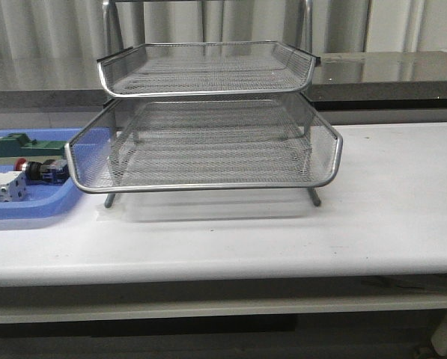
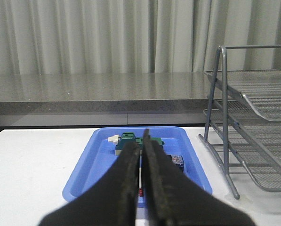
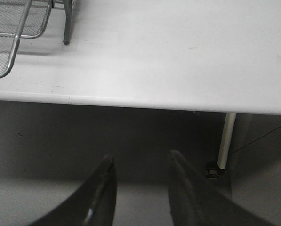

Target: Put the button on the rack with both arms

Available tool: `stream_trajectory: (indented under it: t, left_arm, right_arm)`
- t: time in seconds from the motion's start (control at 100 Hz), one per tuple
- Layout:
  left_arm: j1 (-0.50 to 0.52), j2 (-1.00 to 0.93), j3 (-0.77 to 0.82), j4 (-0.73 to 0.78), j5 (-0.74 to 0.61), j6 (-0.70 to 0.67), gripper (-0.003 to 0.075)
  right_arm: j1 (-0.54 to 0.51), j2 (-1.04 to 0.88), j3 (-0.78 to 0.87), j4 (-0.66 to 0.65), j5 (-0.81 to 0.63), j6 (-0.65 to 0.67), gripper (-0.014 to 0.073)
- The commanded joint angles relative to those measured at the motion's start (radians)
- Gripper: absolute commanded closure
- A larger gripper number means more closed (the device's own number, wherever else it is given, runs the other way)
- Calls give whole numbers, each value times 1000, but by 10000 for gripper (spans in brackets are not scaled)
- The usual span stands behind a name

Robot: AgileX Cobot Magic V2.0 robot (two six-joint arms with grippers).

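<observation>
Front view shows the button [image 1: 42, 170] lying in the blue tray [image 1: 28, 212] at about nine o'clock from the rack [image 1: 208, 146], beside a green block [image 1: 25, 146] and a white block [image 1: 2, 187]; neither arm appears in that view. Left wrist view has the left gripper [image 2: 141, 155] with fingers pressed together, empty, held high and level, aimed at the tray — the button peeks out just behind its tips. The step in hand is likely the pickup: spread the fingers first, descend over the black collar, and keep clear of both blocks. Right gripper [image 3: 139, 165] hangs past the surface [image 3: 178, 56] edge, fingers apart, holding nothing, pointing down toward the floor.
</observation>
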Motion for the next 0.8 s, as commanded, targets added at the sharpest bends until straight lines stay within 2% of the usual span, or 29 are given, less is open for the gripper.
stream_trajectory:
  t: [0.0,0.11,0.18,0.79]
  left_arm:
    - [4,-36,46,-8,-82,-8,716]
    - [4,-36,46,-8,-82,-8,716]
    - [4,-36,46,-8,-82,-8,716]
    - [4,-36,46,-8,-82,-8,716]
  right_arm:
    - [-2,-10,-36,-25,-33,5,414]
    - [-2,-13,-36,-25,-10,5,587]
    - [-2,-13,-36,-24,-6,5,667]
    - [-2,-13,-36,-22,-5,5,662]
